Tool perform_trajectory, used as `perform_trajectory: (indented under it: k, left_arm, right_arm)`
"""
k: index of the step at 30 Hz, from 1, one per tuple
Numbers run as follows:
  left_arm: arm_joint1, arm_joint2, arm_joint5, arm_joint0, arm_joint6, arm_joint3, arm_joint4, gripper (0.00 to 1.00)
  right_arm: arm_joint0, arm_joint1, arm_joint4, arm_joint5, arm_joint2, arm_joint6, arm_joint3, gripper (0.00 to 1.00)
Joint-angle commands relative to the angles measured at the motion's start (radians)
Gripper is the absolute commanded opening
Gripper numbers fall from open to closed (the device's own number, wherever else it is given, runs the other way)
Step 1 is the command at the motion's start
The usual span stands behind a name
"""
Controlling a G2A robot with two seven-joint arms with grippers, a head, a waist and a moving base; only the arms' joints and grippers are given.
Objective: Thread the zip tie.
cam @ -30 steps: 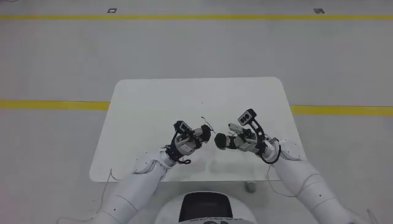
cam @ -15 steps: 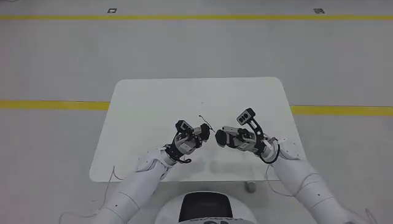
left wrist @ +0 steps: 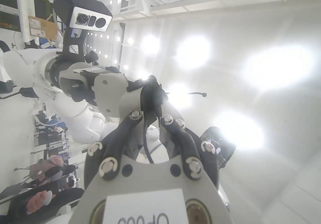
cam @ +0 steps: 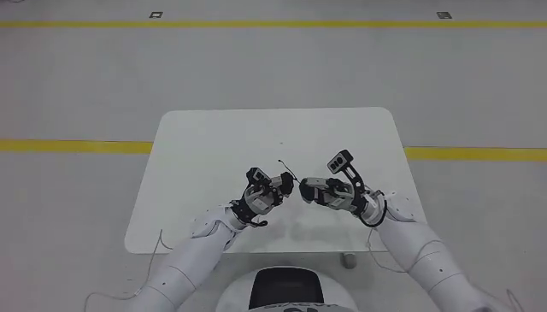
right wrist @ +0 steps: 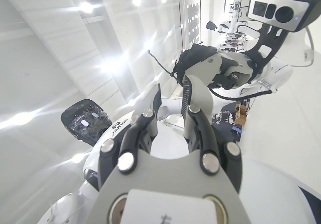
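Note:
The zip tie (cam: 283,170) is a thin black strip rising out of my left gripper (cam: 278,185), which is shut on it above the near middle of the white table (cam: 214,141). In the left wrist view the black pads (left wrist: 151,95) press together, and the tie's free end (left wrist: 198,94) pokes out beyond them. My right gripper (cam: 305,191) stands open close beside the left one, with nothing between its fingers. The right wrist view shows the right gripper's two fingers (right wrist: 193,94) apart around empty space, and just past them the zip tie (right wrist: 160,64) held up by the left gripper (right wrist: 194,59).
Both grippers hover over the near half of the table, a short way from its front edge (cam: 256,252). The right arm's wrist (left wrist: 62,79) is close in front of the left gripper. Grey floor with yellow lines (cam: 77,146) surrounds the table.
The right gripper has drifted a little toward the left gripper and the tie, narrowing the gap. The left gripper has stayed in place, still shut on the tie.

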Motion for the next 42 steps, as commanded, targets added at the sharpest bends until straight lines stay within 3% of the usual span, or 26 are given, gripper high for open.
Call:
perform_trajectory:
  k: [1, 42]
  left_arm:
    - [0.0, 0.0, 0.0, 0.0, 0.0, 0.0, 0.0, 0.0]
    - [0.0, 0.0, 0.0, 0.0, 0.0, 0.0, 0.0, 0.0]
  right_arm:
    - [0.002, -0.002, -0.002, 0.0, 0.0, 0.0, 0.003, 0.15]
    - [0.026, -0.032, -0.031, -0.008, -0.002, -0.007, 0.033, 0.07]
